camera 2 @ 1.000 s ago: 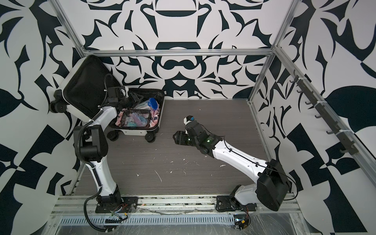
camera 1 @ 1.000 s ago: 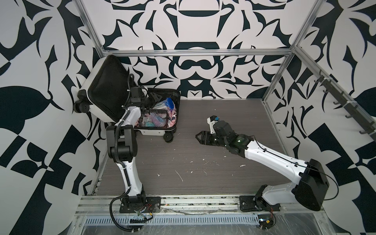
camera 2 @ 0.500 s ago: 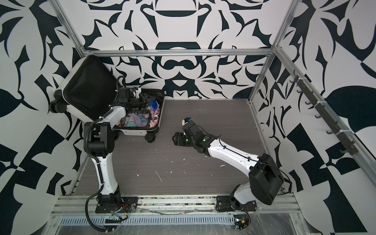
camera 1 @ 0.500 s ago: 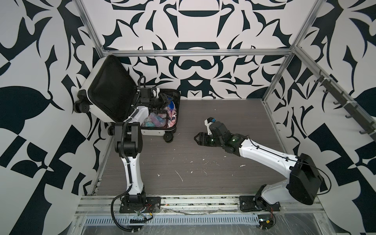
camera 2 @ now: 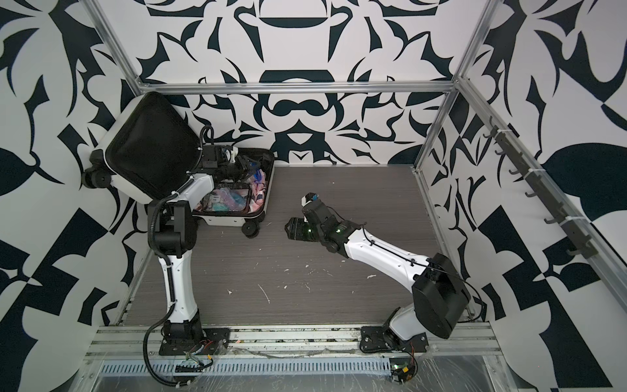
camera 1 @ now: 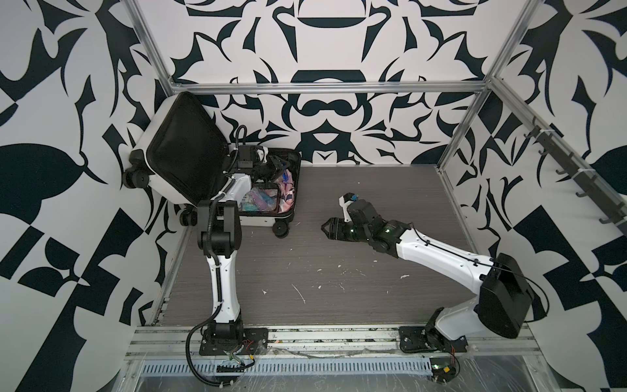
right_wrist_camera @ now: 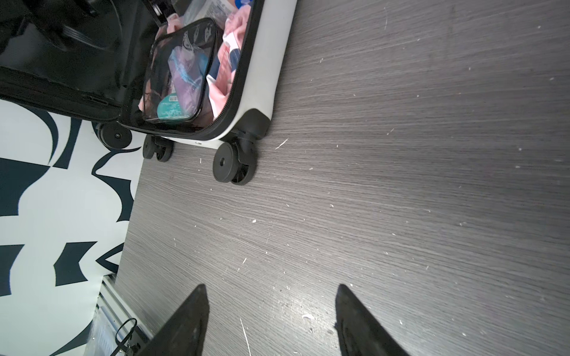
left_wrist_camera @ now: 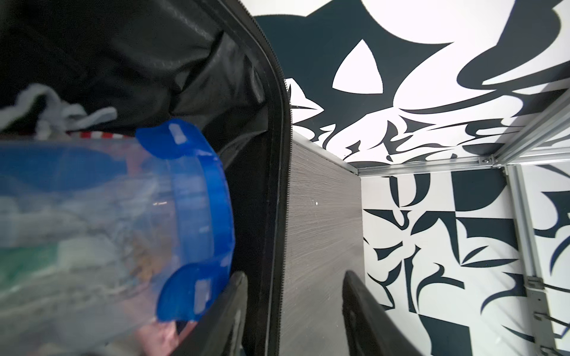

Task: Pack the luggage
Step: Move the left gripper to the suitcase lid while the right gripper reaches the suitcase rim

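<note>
1. Luggage [camera 1: 264, 220] [camera 2: 227, 220] [right_wrist_camera: 271, 77]: small white hard-shell suitcase with black lining and black spinner wheels. In both top views it is laid open in the far left corner of the grey wood-grain floor [camera 1: 339, 271]. Its lid is raised and tilted back towards the patterned wall.
2. Clear, black-trimmed zip pouch [right_wrist_camera: 179, 77] [camera 1: 261, 200]: lodged inside the luggage at its wheeled end. Teal and pink packets are seen through it.
3. Pink patterned cloth [right_wrist_camera: 228, 61]: packed inside the luggage, between the pouch and the outer wall.
4. Clear plastic container with a blue clip lid [left_wrist_camera: 197, 215]: found inside the luggage, at the end away from the wheels. It is blurred in the left wrist view.
5. Left gripper [camera 1: 276, 166] [camera 2: 246, 166] [left_wrist_camera: 293, 277]: held over the luggage's far end, jaws parted. Both fingers are over the luggage's inside near the blue lid, within the zip rim. Nothing is seen clamped.
6. Right gripper [camera 1: 325, 228] [camera 2: 288, 229] [right_wrist_camera: 271, 288]: kept low over the floor, well apart from the luggage and pointed towards its wheeled end. Its jaws are spread wide and nothing is held.
</note>
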### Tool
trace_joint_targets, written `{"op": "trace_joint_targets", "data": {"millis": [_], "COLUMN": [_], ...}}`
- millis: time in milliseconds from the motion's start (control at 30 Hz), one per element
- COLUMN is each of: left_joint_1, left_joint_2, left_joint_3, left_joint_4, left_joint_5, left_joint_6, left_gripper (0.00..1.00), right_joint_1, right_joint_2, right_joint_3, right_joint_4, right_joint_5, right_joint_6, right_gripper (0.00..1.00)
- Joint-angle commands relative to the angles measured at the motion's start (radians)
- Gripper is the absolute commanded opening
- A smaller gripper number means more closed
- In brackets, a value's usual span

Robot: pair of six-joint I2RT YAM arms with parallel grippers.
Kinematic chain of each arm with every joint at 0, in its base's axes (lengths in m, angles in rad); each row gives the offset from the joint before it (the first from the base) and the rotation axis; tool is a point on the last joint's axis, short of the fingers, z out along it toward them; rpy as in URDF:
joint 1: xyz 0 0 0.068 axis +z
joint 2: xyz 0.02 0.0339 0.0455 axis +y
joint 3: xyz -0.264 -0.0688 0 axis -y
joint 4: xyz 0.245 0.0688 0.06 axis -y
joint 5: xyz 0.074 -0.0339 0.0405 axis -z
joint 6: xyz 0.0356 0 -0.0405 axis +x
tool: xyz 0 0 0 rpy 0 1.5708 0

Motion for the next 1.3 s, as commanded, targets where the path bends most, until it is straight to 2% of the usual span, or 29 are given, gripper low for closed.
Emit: {"op": "trace_joint_targets", "data": {"millis": [0, 167, 233, 267, 400, 600, 667, 800, 867, 1033, 1267], "left_joint_1": [-0.002, -0.022, -0.025, -0.025, -0.025, -0.019, 0.018, 0.175, 0.214, 0.234, 0.238], "left_joint_2": [-0.080, -0.321, -0.447, -0.517, -0.776, -1.053, -1.102, -1.162, -1.166, -1.092, -0.969], "left_joint_3": [-0.005, -0.139, -0.236, -0.290, -0.498, -0.682, -0.720, -0.800, -0.833, -0.834, -0.759], "left_joint_4": [-0.062, -0.096, -0.101, -0.101, -0.111, -0.155, -0.177, -0.201, -0.192, -0.145, 0.022], "left_joint_5": [-0.037, -0.131, -0.221, -0.273, -0.546, -0.922, -0.988, -0.973, -1.002, -1.236, -1.355], "left_joint_6": [0.058, 0.158, 0.201, 0.224, 0.329, 0.525, 0.528, 0.469, 0.479, 0.573, 0.657], "left_gripper": [0.60, 0.80, 0.84, 0.89, 0.99, 0.99, 0.99, 0.99, 0.99, 0.99, 1.00], "right_joint_1": [0.002, 0.001, 0.001, 0.001, 0.001, 0.002, 0.001, 0.001, -0.002, -0.019, -0.034], "right_joint_2": [-0.005, 0.049, 0.089, 0.110, 0.195, 0.352, 0.413, 0.538, 0.591, 0.700, 0.816], "right_joint_3": [0.071, 0.162, 0.205, 0.229, 0.325, 0.472, 0.540, 0.679, 0.730, 0.823, 0.941], "right_joint_4": [0.018, 0.007, 0.006, 0.006, 0.006, 0.013, -0.004, -0.039, -0.046, -0.047, -0.085], "right_joint_5": [0.007, 0.010, 0.002, -0.003, -0.024, -0.070, -0.078, -0.088, -0.089, -0.134, -0.172], "right_joint_6": [-0.024, -0.063, -0.075, -0.079, -0.094, -0.091, -0.088, -0.069, -0.056, -0.011, -0.006], "right_gripper": [0.69, 0.72, 0.72, 0.72, 0.72, 0.72, 0.72, 0.71, 0.71, 0.69, 0.69]}}
